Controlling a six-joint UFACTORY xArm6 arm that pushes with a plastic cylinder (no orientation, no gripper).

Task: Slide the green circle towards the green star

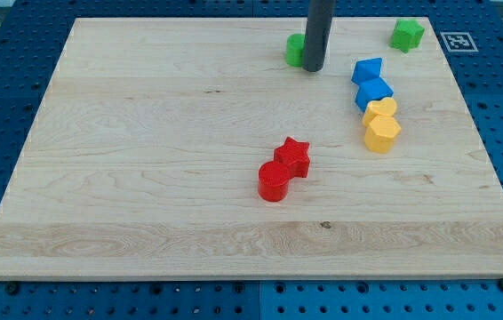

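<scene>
The green circle (295, 49) sits near the view's top, just right of centre, partly hidden behind my rod. My tip (313, 68) rests on the board right against the circle's right side. The green star (406, 35) lies at the view's top right, well to the right of the tip and circle.
Two blue blocks (367, 70) (373, 92) and two yellow blocks (379, 110) (381, 133) form a column below the star. A red star (294, 156) touches a red cylinder (274, 180) mid-board. The wooden board (145, 178) has edges all round, over a blue pegboard.
</scene>
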